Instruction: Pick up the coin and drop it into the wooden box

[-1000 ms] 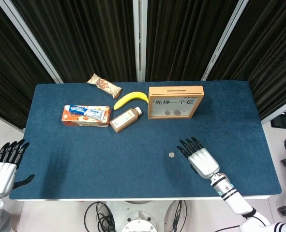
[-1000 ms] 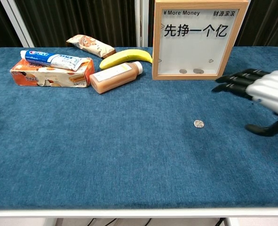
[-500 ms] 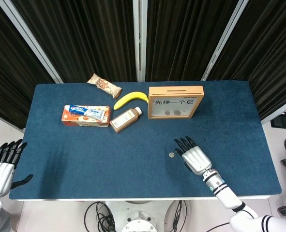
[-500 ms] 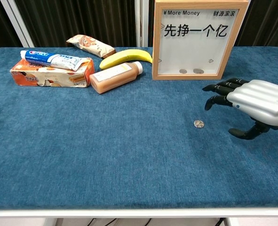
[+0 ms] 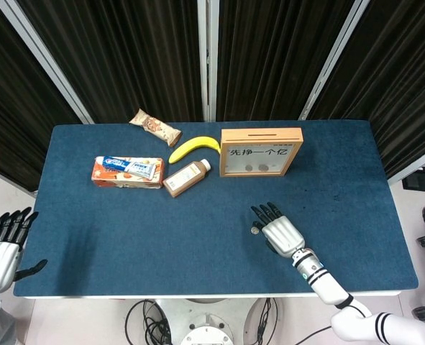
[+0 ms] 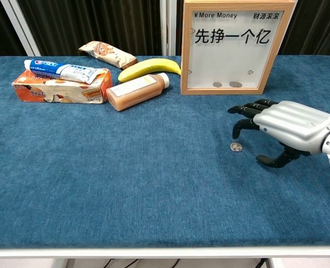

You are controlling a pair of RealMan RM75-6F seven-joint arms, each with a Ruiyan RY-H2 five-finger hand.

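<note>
right hand [image 6: 287, 125] empty, fingers spread, just beside coin [image 6: 235, 146] | drop fingertips low, pinch it flat | then lift toward wooden box [image 6: 232, 44]

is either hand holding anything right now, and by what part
Nothing is held. The right hand hovers open beside the coin, which lies on the table; the left hand is open, off the table.

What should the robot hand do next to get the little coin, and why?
Probably lower the right hand a little and close its thumb and a finger around the coin. The coin lies flat on the blue table, just below the fingertips, and the hand is open, holding nothing. The wooden box must wait until the coin is pinched.
</note>
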